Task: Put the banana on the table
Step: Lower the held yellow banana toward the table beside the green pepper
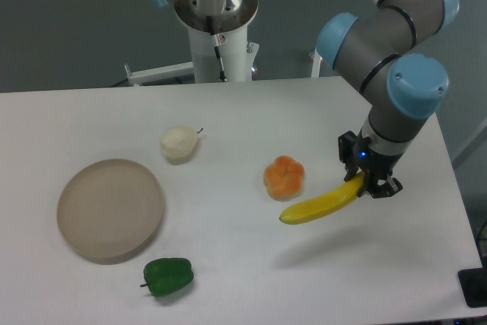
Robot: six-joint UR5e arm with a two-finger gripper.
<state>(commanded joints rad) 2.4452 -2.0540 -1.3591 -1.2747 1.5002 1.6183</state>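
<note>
Jaws: the gripper (pixel 370 181) is clenched on one end of the banana (pixel 322 205), which hangs in the air with its shadow on the table (pixel 243 119) below it.
Biggest risk: letting go from this height could make the banana bounce or roll into the orange fruit (pixel 284 176) just beside its free end.
Lesser risk: an end-only hold may let the banana swing or slip.
Arm pose: wrist points down over the table's right side.
</note>
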